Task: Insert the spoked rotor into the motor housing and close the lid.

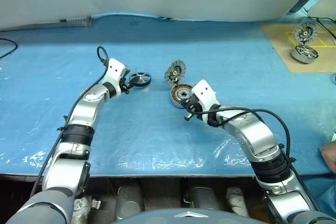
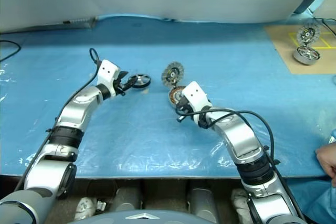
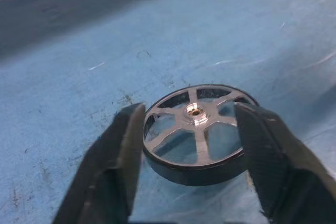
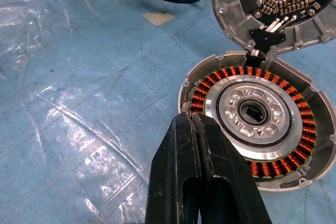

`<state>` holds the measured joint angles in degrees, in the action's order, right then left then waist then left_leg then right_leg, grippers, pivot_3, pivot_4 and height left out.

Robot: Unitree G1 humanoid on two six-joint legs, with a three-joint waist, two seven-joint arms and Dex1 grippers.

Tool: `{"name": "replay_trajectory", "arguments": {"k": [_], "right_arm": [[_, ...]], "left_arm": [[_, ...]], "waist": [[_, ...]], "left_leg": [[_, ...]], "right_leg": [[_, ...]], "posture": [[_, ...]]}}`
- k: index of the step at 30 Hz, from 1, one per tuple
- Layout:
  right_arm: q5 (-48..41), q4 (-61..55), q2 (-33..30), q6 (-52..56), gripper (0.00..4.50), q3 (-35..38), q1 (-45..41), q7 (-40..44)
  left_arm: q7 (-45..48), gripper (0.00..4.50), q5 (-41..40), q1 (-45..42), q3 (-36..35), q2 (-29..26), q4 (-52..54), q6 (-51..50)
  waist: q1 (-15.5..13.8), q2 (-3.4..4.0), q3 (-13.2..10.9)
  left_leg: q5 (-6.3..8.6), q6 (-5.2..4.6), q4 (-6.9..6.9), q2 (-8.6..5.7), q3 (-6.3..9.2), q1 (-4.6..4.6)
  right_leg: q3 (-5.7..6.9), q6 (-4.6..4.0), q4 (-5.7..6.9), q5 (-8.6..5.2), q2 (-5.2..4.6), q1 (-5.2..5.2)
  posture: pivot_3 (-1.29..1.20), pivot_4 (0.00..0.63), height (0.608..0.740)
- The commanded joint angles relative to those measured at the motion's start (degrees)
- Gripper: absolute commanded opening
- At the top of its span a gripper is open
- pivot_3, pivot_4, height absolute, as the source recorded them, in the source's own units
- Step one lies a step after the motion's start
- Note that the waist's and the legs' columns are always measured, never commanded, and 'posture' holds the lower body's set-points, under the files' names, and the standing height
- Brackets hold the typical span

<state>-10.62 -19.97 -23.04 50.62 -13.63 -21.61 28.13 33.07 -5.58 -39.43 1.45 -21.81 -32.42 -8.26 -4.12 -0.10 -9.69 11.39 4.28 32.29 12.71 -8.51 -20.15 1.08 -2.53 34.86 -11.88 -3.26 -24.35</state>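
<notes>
While the lid (image 4: 273,3) stands open, left gripper (image 3: 191,145) (fingers apart) straddles spoked rotor (image 3: 197,129).

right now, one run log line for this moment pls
left gripper: open around spoked rotor | right gripper: shut, at motor housing rim | lid: open

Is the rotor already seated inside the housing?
No. The rotor lies on the blue mat between the open left claw's fingers, apart from the housing, whose windings are exposed.
</notes>
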Motion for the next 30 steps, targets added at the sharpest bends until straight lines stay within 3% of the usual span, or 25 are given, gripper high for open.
{"name": "replay_trajectory", "arguments": {"k": [1,12,30], "right_arm": [[0.01,-2.74,0.16,-0.74,0.0,0.76,0.38,-0.75],[-0.32,-3.59,0.46,-0.13,0.0,0.92,0.92,-2.18],[-0.35,-3.16,0.67,0.09,0.0,1.06,0.72,-2.7]], "left_arm": [[-0.27,3.34,2.17,-4.8,0.64,0.58,-6.33,4.33],[4.25,3.34,5.94,-12.75,1.78,0.2,-22.56,12.77],[13.01,3.34,6.7,-12.51,2.04,-1.86,-25.09,13.53]], "waist": [[-0.11,0.0,0.0],[-0.24,-0.01,0.0],[-0.55,-0.02,-0.01]], "left_leg": [[0.0,0.0,0.0,0.0,0.01,-0.01],[0.0,0.01,-0.01,-0.02,0.04,-0.03],[0.0,0.01,-0.02,-0.02,0.05,-0.03]], "right_leg": [[0.01,0.01,0.0,0.01,0.0,0.0],[0.0,0.14,-0.01,0.09,0.0,0.0],[0.02,0.07,-0.01,0.04,-0.03,0.0]], "posture": [[0.0,0.15,0.74],[0.0,0.15,0.74],[0.0,0.15,0.74]]}}
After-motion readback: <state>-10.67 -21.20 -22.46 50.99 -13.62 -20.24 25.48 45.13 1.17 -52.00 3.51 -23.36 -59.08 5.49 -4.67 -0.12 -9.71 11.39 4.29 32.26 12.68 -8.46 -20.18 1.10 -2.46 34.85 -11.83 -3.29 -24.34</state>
